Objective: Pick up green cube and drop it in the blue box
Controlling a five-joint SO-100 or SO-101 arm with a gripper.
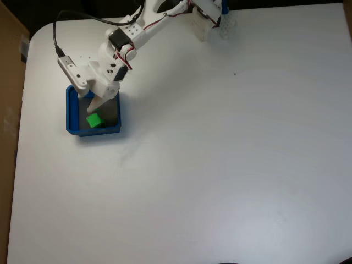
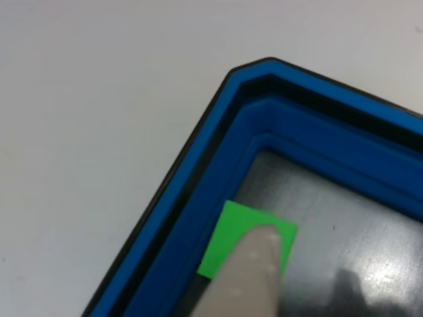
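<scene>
The green cube (image 1: 94, 120) lies on the grey floor of the blue box (image 1: 72, 113), near its front wall in the fixed view. My white gripper (image 1: 97, 106) hangs over the box, its tip just above and behind the cube and apart from it. A single pale finger (image 2: 254, 271) shows in the other view, reaching up from the bottom edge and overlapping the green cube (image 2: 234, 234), which sits against the inner wall of the blue box (image 2: 218, 152). The second finger is hidden, so the jaws' gap cannot be read.
The box stands near the left edge of a white table (image 1: 220, 165). The arm's base (image 1: 209, 19) is at the top middle. A black cable (image 1: 58, 38) loops from the wrist. A brown surface (image 1: 8, 82) borders the table on the left.
</scene>
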